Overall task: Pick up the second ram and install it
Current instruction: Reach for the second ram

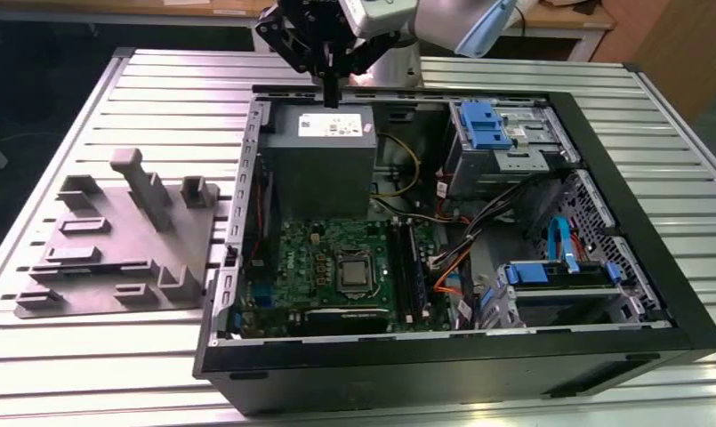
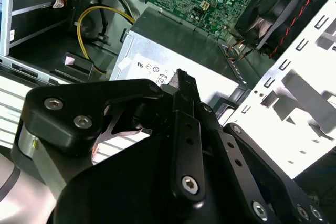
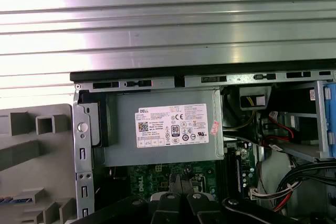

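The scene is lit brightly and evenly from above. In the exterior view, glare is thrown off the ribbed metal table toward 12 o'clock, while the inside of the computer case is left dim, darkest under its rim at 6 o'clock. Soft shadows are cast by the grey holder plate at 9 o'clock. In the first wrist view the table slats are blown out in white bands. In the second wrist view a perforated metal panel is washed out, and the black gripper is rendered as a dark mass with faint highlights.
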`<state>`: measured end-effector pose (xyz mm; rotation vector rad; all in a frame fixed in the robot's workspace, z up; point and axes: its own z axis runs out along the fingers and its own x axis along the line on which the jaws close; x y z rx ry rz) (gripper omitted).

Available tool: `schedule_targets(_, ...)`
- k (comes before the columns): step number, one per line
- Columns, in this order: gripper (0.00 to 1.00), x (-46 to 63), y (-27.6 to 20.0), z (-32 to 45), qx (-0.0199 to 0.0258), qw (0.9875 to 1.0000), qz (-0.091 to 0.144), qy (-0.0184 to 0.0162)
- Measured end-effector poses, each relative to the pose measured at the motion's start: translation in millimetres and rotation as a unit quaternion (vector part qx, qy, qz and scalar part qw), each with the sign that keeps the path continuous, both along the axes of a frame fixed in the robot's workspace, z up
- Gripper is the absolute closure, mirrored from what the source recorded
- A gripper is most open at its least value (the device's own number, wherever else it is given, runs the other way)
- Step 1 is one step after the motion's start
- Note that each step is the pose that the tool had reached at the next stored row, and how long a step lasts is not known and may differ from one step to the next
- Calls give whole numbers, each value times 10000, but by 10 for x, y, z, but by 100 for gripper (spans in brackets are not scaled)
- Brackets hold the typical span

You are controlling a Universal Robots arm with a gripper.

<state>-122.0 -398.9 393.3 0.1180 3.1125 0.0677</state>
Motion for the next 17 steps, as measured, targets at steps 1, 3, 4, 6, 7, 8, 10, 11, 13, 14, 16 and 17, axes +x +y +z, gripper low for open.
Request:
schedule_targets(1, 90, 0, 0, 0, 0, 10000, 0, 0)
schedule_targets(3, 90, 0, 0, 0, 0, 10000, 0, 0)
schedule_targets(4, 90, -3, 0, 0, 0, 10000, 0, 0)
schedule_targets(6, 90, -18, 0, -1, 0, 10000, 0, 0)
schedule_targets(7, 90, -30, 0, -2, 0, 10000, 0, 0)
schedule_targets(8, 90, -47, 0, -3, -1, 10000, 0, 0)
schedule_targets(10, 90, -94, 0, -5, 0, 10000, 1, -3)
schedule_targets(11, 90, -120, 0, -7, 0, 10000, 0, -4)
schedule_targets(13, 90, -176, 0, -9, 0, 10000, 0, -9)
schedule_targets(14, 90, -206, 0, -10, 0, 10000, 0, -16)
schedule_targets(16, 90, -262, 0, -13, 1, 10000, 0, -30)
schedule_targets(17, 90, -290, 0, -15, 2, 10000, 0, -35)
